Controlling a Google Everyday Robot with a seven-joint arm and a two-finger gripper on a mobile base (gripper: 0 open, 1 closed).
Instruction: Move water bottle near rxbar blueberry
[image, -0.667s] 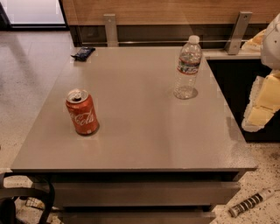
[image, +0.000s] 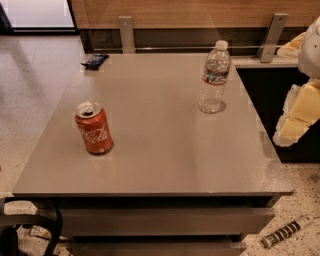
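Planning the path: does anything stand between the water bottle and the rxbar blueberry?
Nothing visible does. Bare tabletop runs from the water bottle at right rear to the rxbar blueberry at the far left corner; the Coca-Cola can stands nearer the front, off that line. The gripper hangs beyond the right edge.

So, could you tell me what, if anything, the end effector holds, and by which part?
Nothing: the end effector hangs right of the table, apart from the standing bottle.

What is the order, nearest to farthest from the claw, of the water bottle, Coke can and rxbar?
From the claw at the right edge:
1. water bottle, right rear.
2. Coke can, left front.
3. rxbar blueberry, far-left corner.
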